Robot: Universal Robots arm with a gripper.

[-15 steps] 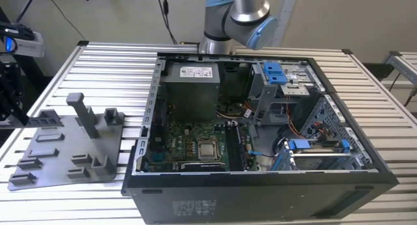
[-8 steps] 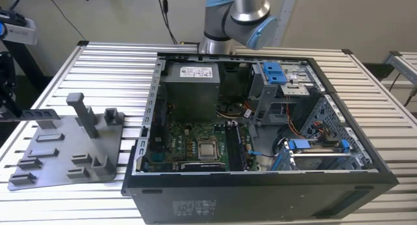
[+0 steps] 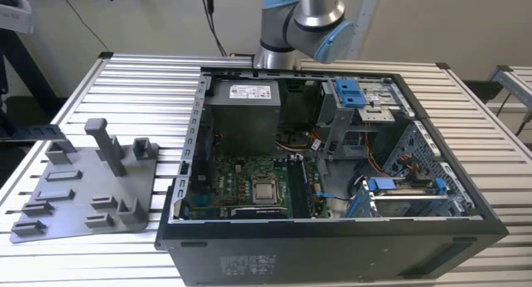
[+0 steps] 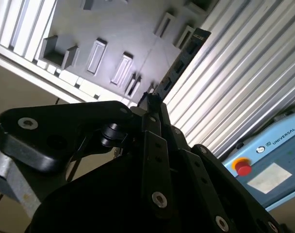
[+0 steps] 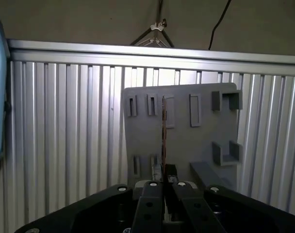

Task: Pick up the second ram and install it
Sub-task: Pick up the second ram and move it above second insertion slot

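Note:
The second ram [image 4: 179, 65] is a thin dark stick that juts out from between my fingers, and in the first wrist view it shows edge-on [image 5: 163, 131]. My gripper [image 4: 150, 104] [image 5: 163, 178] is shut on its lower end. Behind the stick lies the grey slotted holder plate [image 5: 196, 131] [image 4: 113, 34] on the ribbed metal table, and the ram hangs above it, apart from it. In the exterior view the same holder plate [image 3: 83, 193] sits on the exterior view's left, beside the open computer case [image 3: 332, 169] with its motherboard [image 3: 249, 187] and long black memory slots [image 3: 301, 187].
The arm's base and elbow [image 3: 299, 19] stand behind the case. Inside the case are a power supply [image 3: 245, 112], blue drive brackets [image 3: 353, 94] and cables. A blue box with a red button [image 4: 261, 162] lies past the table edge. The holder plate carries upright posts [image 3: 106, 147].

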